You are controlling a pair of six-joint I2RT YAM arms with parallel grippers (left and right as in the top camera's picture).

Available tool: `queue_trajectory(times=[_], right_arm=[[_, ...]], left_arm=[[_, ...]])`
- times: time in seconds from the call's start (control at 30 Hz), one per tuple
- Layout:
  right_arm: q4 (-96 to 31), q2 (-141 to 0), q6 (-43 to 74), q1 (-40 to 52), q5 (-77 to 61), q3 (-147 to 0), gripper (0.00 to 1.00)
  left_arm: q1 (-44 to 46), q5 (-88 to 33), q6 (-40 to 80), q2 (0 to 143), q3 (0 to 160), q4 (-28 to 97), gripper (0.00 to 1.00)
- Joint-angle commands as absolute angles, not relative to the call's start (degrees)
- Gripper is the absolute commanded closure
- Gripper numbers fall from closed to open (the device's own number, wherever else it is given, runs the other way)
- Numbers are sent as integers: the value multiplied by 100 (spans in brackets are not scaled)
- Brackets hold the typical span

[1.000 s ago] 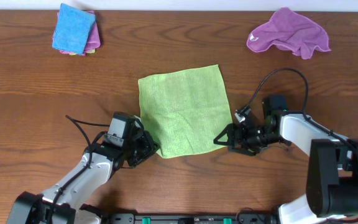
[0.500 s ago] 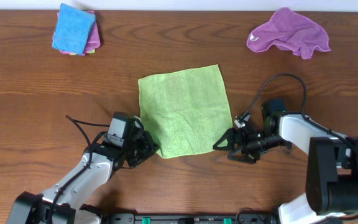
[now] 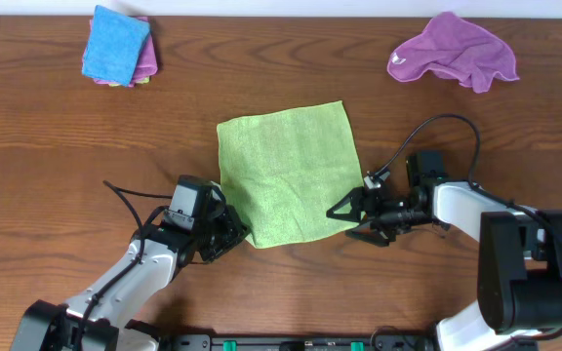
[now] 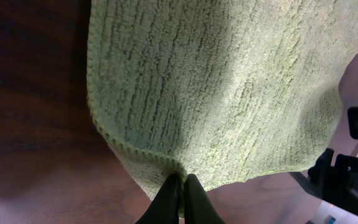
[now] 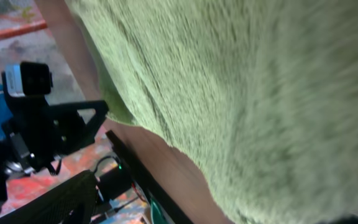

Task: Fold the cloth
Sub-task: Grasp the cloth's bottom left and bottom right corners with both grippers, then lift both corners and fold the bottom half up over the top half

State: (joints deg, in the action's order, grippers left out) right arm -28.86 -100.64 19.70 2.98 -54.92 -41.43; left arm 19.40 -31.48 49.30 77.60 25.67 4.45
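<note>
The lime-green cloth lies spread flat in the middle of the table. My left gripper is at its near left corner. In the left wrist view the two black fingers are pressed together on the cloth's hem, which bunches slightly between them. My right gripper is at the near right corner with its jaws spread apart, one finger over the cloth's edge. The right wrist view is filled by blurred green cloth, and one of its own fingers shows dark at the lower left.
A bright blue cloth sits folded on a pink one at the far left. A crumpled purple cloth lies at the far right. The table's near edge and a black rail run just behind both arms.
My right gripper has slid left, up to the cloth's near right corner, with its jaws a little wider. The left gripper and the cloth have stayed put.
</note>
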Motion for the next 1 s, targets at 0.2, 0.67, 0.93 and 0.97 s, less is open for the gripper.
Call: queue_trajectory(times=[0.2, 0.67, 0.93, 0.97], right_arm=[[-2694, -10232, 2279, 322, -3074, -4040, 14], [-2305, -10232, 2351, 97, -2158, -4040, 19], [-2534, -10232, 2220, 104, -2187, -4040, 40], [-2569, -10232, 2220, 104, -2187, -4040, 45]], left_arm=[[1953, -3087, 4888, 7815, 2521, 445, 94], [1953, -3087, 4888, 7815, 2521, 447, 94], [1953, -3063, 4886, 7815, 2521, 445, 94], [1953, -3046, 4888, 7815, 2521, 445, 94]])
